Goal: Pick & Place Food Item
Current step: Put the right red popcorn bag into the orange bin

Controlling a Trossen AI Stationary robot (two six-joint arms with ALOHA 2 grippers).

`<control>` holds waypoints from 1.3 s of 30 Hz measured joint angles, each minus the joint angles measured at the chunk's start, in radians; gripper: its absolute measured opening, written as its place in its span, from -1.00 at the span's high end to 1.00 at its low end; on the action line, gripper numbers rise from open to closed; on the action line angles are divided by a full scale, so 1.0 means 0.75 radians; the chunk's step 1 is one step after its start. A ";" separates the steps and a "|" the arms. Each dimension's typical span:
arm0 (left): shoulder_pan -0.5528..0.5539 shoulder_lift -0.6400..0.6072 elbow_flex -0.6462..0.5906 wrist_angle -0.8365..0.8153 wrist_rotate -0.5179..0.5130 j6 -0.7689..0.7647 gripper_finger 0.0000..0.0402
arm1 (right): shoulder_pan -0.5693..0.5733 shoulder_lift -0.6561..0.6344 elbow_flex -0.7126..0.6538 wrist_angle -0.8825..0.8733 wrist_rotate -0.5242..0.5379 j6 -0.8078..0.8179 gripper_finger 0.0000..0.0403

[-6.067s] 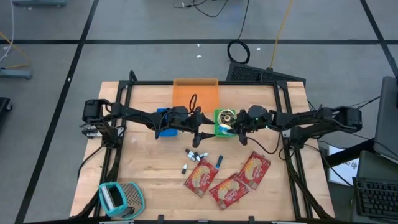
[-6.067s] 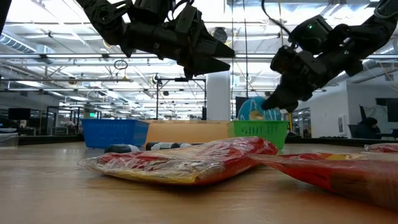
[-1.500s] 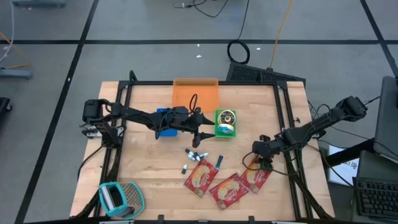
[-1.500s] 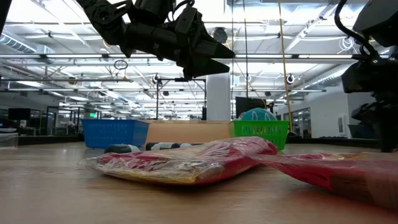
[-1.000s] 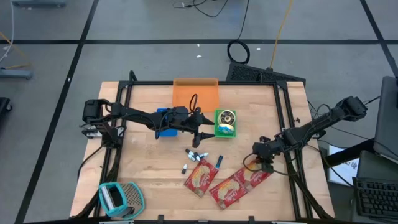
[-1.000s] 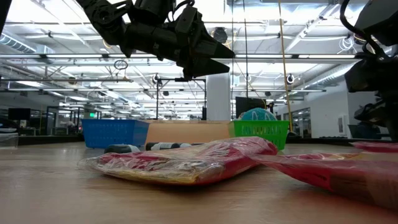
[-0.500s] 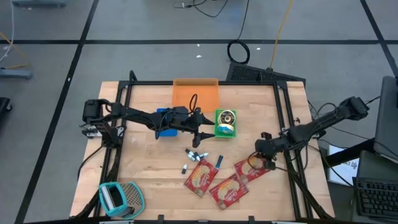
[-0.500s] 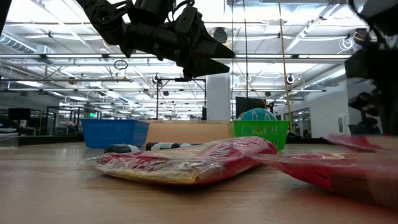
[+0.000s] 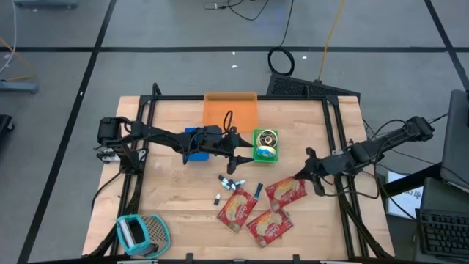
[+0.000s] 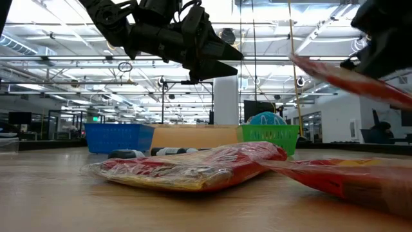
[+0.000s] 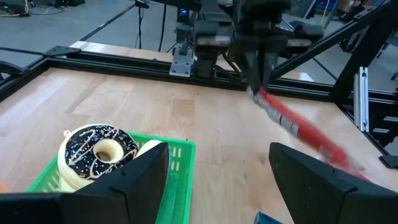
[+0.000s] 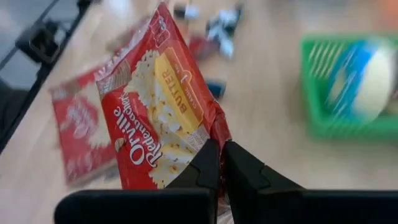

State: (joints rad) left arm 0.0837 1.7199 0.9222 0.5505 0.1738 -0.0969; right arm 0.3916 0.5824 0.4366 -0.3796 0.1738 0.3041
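A red popcorn bag (image 9: 286,189) hangs in the air right of the table's middle, with my right gripper (image 9: 303,174) shut on it. In the low view the bag (image 10: 351,80) slants high at the right. Two more red bags (image 9: 236,209) (image 9: 269,226) lie flat near the front edge. My left gripper (image 9: 245,156) hovers open beside a green basket (image 9: 266,145) holding a chocolate doughnut (image 11: 99,148); nothing is between its fingers (image 11: 146,177). My right gripper pinches an edge of the popcorn bag (image 12: 211,134), near one corner, between its two fingers (image 12: 205,163). The fingers slant down from the table's right side. The bag is lifted clear of the table and slopes away from the gripper toward the left, printed face up.
A blue basket (image 9: 194,143) and an orange tray (image 9: 230,110) stand at the back middle. Small dark and white items (image 9: 231,182) lie scattered in the centre. A teal object (image 9: 143,233) sits at the near left corner. Black frame rails (image 9: 333,132) border the table.
My right gripper has risen and tipped up toward level, carrying the popcorn bag. The bag, which lay flat partly over another bag, came up by its held edge first and now hangs clear, shifted toward the far edge.
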 joint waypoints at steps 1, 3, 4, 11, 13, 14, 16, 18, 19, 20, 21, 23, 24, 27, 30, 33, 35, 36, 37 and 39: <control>-0.004 0.000 0.000 0.003 0.000 -0.005 -0.39 | 0.000 -0.017 0.000 0.018 0.030 -0.028 0.99; -0.013 0.000 0.000 0.017 0.001 -0.028 -0.39 | 0.000 -0.050 0.000 0.046 0.093 -0.080 0.99; -0.020 0.000 0.000 0.030 0.001 -0.036 -0.39 | 0.000 -0.062 0.000 0.057 0.133 -0.104 0.99; -0.038 0.000 0.000 0.075 0.000 -0.050 -0.39 | -0.001 -0.084 0.000 0.125 0.558 -0.275 0.99; -0.038 0.000 0.000 0.078 -0.014 -0.058 -0.39 | -0.001 -0.073 -0.014 0.215 0.650 -0.344 0.99; -0.038 0.000 0.000 0.078 -0.025 -0.060 -0.39 | -0.001 -0.069 -0.026 0.271 0.679 -0.388 0.99; -0.038 0.000 0.000 0.080 -0.050 -0.070 -0.39 | -0.001 -0.056 -0.052 0.398 0.719 -0.487 0.99; -0.038 0.000 0.000 0.083 -0.071 -0.088 -0.39 | -0.001 -0.043 -0.090 0.539 0.746 -0.579 0.99; -0.038 0.000 0.000 0.082 -0.077 -0.090 -0.39 | -0.001 -0.037 -0.109 0.603 0.749 -0.619 0.99; -0.038 0.000 0.000 0.083 -0.083 -0.094 -0.39 | -0.001 -0.031 -0.128 0.666 0.751 -0.652 0.99; -0.038 0.000 0.000 0.086 -0.084 -0.094 -0.39 | -0.002 -0.027 -0.146 0.721 0.751 -0.681 0.99; -0.038 0.000 0.000 0.104 -0.083 -0.094 -0.39 | -0.013 -0.020 -0.178 0.802 0.751 -0.715 0.99; -0.038 0.000 0.000 0.112 -0.080 -0.093 -0.39 | -0.020 -0.020 -0.193 0.820 0.750 -0.722 0.99; -0.038 0.000 0.000 0.138 -0.060 -0.083 -0.39 | -0.040 -0.020 -0.216 0.819 0.751 -0.706 0.99; -0.038 0.000 0.000 0.181 -0.059 -0.085 -0.39 | -0.056 -0.020 -0.224 0.820 0.751 -0.675 0.99; -0.038 0.000 0.000 0.188 -0.059 -0.090 -0.39 | -0.070 -0.020 -0.224 0.843 0.749 -0.672 0.99; -0.038 0.000 0.000 0.196 -0.059 -0.092 -0.39 | -0.078 -0.017 -0.224 0.890 0.744 -0.677 0.99; -0.038 0.001 0.000 0.213 -0.060 -0.093 -0.39 | -0.081 -0.012 -0.224 0.917 0.744 -0.678 0.99; -0.038 0.001 0.000 0.227 -0.065 -0.094 -0.39 | -0.085 -0.006 -0.224 0.938 0.744 -0.680 0.99; -0.038 0.001 0.000 0.252 -0.104 -0.101 -0.39 | -0.086 0.014 -0.224 0.974 0.741 -0.691 0.99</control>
State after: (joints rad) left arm 0.0551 1.7203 0.9222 0.7396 0.0959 -0.1728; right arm 0.3267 0.5926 0.2684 0.3511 0.7300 -0.2145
